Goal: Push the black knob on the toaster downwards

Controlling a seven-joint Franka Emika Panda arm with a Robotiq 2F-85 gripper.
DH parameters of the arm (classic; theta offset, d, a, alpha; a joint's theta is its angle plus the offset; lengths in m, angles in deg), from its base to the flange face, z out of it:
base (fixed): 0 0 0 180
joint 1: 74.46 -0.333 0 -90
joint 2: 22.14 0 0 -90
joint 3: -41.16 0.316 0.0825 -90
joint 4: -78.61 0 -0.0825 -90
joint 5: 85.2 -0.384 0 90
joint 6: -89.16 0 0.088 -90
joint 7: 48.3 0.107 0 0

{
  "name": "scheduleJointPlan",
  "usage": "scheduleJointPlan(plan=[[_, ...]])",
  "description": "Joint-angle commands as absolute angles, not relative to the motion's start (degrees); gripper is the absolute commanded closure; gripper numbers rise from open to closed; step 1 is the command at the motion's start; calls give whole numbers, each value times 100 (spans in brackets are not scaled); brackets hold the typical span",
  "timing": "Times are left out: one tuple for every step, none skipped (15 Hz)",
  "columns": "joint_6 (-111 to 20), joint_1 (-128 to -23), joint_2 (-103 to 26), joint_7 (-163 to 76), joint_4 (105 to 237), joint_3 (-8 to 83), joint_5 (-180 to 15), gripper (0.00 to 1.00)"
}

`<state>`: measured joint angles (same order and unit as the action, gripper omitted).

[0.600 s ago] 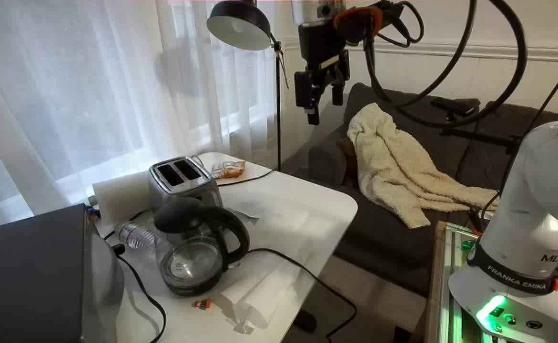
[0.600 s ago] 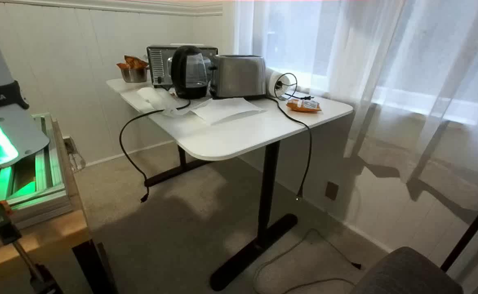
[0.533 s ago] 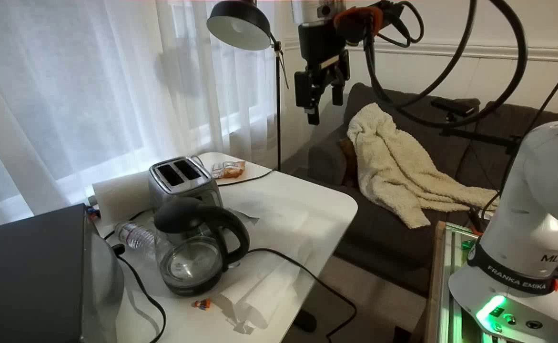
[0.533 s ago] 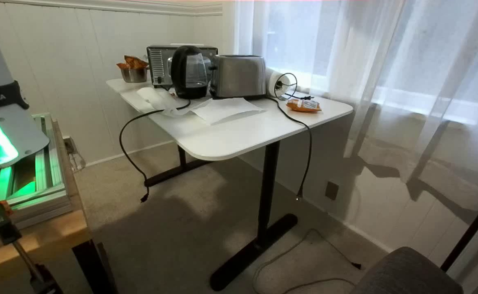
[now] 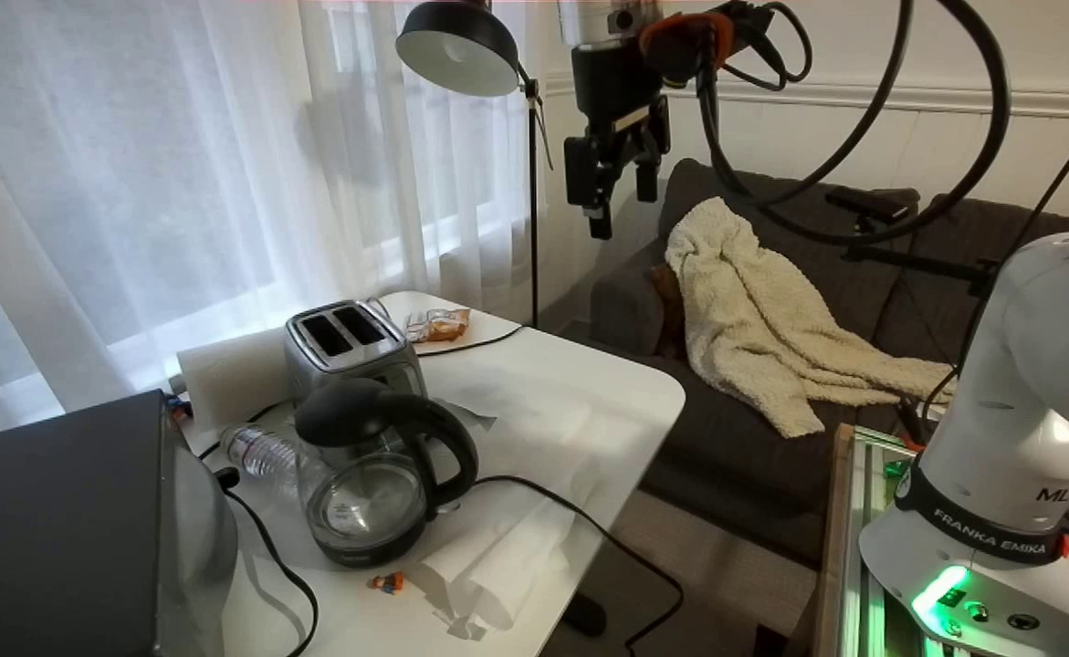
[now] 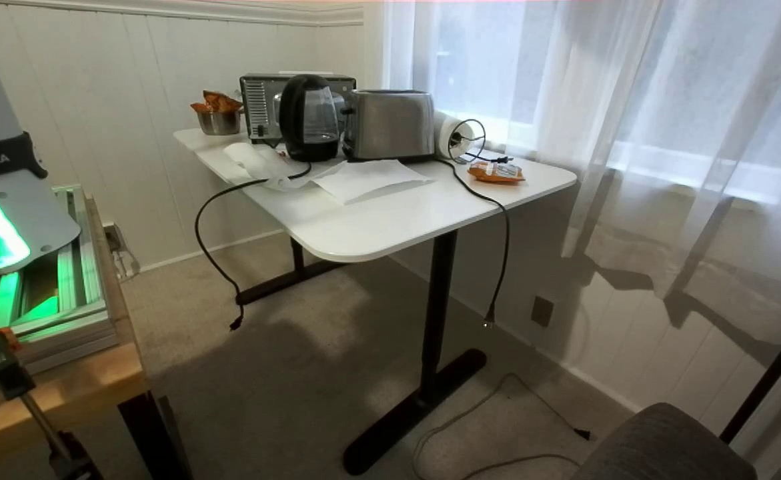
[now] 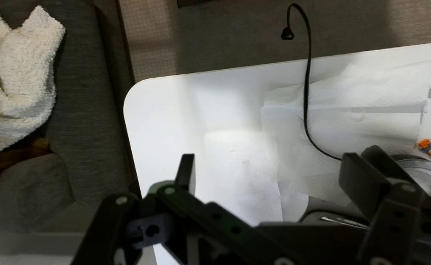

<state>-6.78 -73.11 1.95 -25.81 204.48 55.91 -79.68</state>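
Note:
The silver toaster (image 5: 342, 364) stands on the white table, with two dark slots in its top. It also shows side-on in an exterior view (image 6: 391, 127), and a small part shows low in the wrist view (image 7: 314, 218). A tiny dark tab that looks like the black knob (image 6: 347, 111) sticks out of its left end there, close to the jug. The jug hides that end in the exterior view that shows the gripper. My gripper (image 5: 623, 206) hangs high above the table, apart from the toaster. In the wrist view the gripper (image 7: 268, 155) is open, with nothing between its fingers.
A glass jug (image 5: 365, 511) with a black handle stands right beside the toaster's knob end. A dark oven (image 5: 59, 511), a plastic bottle (image 5: 260, 449), an orange packet (image 5: 448, 326) and paper towels (image 7: 244, 176) lie around. A black cord (image 7: 306, 92) crosses the table edge. A lamp (image 5: 459, 55) stands behind.

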Motion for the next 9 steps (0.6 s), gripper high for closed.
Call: scheduleJointPlan(plan=[[-655,-7480,171,-2528,20431,5453,-7913,0],[-655,-7480,171,-2528,20431,5452,-7913,0],[-655,-7480,171,-2528,20431,5453,-7913,0],[-655,-7480,171,-2528,20431,5452,-7913,0],[-655,-7480,171,-2528,20431,5452,-7913,0],[-655,-7480,171,-2528,20431,5452,-7913,0],[-655,-7480,171,-2528,20431,5453,-7913,0],[-776,-7518,76,-2494,20390,5446,-8061,0],[-914,-7556,1,-2467,20376,5453,-8135,0]])
